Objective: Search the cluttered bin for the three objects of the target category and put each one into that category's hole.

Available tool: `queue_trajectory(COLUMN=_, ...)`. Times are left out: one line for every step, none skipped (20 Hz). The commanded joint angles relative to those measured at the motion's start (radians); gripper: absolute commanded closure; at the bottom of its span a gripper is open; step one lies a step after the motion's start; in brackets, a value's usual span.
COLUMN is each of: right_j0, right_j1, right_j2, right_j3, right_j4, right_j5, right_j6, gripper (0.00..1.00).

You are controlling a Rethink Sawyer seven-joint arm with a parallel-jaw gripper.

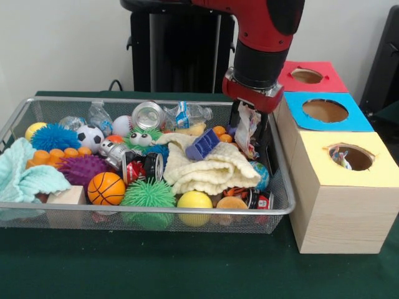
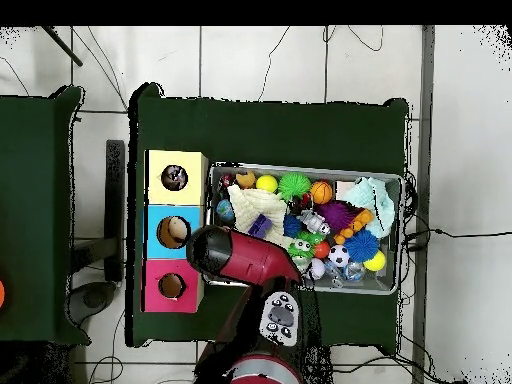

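From across I see a plain pale wall (image 1: 62, 43) behind the bench (image 1: 156, 265), which is covered in dark green cloth. Looking straight down, I see a floor of light tiles (image 2: 260, 65) with dark joints and thin cables (image 2: 300, 60) trailing over it. A second green-topped table (image 2: 35, 215) stands well apart on one side.

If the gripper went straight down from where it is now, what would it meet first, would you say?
The gripper points down at the bin's right end, open over a crumpled wrapper. Straight below, it would probably first meet that wrapper, though depth is unclear.
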Motion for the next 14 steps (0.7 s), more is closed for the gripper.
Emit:
queue_trajectory(right_j0=-0.017, right_j1=0.077, right_j2=0.107, right_j3=-0.039, right_j4=-0.017, right_j5=0.002, right_j6=0.09, gripper=0.0)
queue_trajectory(right_j0=-0.008, right_j1=0.081, right_j2=0.097, right_j3=-0.05, right_j4=-0.019, right_j5=0.012, right_j6=0.094, gripper=0.0)
queue_trajectory(right_j0=-0.002, right_j1=0.081, right_j2=0.091, right_j3=-0.051, right_j4=-0.019, right_j5=0.015, right_j6=0.097, gripper=0.0)
queue_trajectory(right_j0=-0.001, right_j1=0.083, right_j2=0.087, right_j3=-0.059, right_j4=-0.019, right_j5=0.025, right_j6=0.098, gripper=0.0)
queue_trajectory(right_j0=-0.001, right_j1=0.083, right_j2=0.088, right_j3=-0.059, right_j4=-0.019, right_j5=0.026, right_j6=0.097, gripper=0.0)
queue_trajectory(right_j0=-0.001, right_j1=0.085, right_j2=0.089, right_j3=-0.06, right_j4=-0.018, right_j5=0.027, right_j6=0.095, gripper=1.0)
queue_trajectory(right_j0=-0.002, right_j1=0.086, right_j2=0.091, right_j3=-0.061, right_j4=-0.019, right_j5=0.027, right_j6=0.093, gripper=1.0)
queue_trajectory(right_j0=-0.004, right_j1=0.088, right_j2=0.093, right_j3=-0.062, right_j4=-0.019, right_j5=0.028, right_j6=0.091, gripper=1.0)
queue_trajectory(right_j0=-0.006, right_j1=0.089, right_j2=0.096, right_j3=-0.062, right_j4=-0.019, right_j5=0.028, right_j6=0.088, gripper=1.0)
queue_trajectory(right_j0=-0.004, right_j1=0.091, right_j2=0.092, right_j3=-0.069, right_j4=-0.02, right_j5=0.031, right_j6=0.088, gripper=1.0)
queue_trajectory(right_j0=-0.004, right_j1=0.091, right_j2=0.092, right_j3=-0.073, right_j4=-0.018, right_j5=0.037, right_j6=0.089, gripper=1.0)
queue_trajectory(right_j0=-0.006, right_j1=0.09, right_j2=0.093, right_j3=-0.076, right_j4=-0.016, right_j5=0.04, right_j6=0.089, gripper=1.0)
queue_trajectory(right_j0=-0.005, right_j1=0.082, right_j2=0.09, right_j3=-0.078, right_j4=-0.013, right_j5=0.05, right_j6=0.093, gripper=1.0)
queue_trajectory(right_j0=-0.003, right_j1=0.074, right_j2=0.087, right_j3=-0.079, right_j4=-0.01, right_j5=0.06, right_j6=0.096, gripper=1.0)
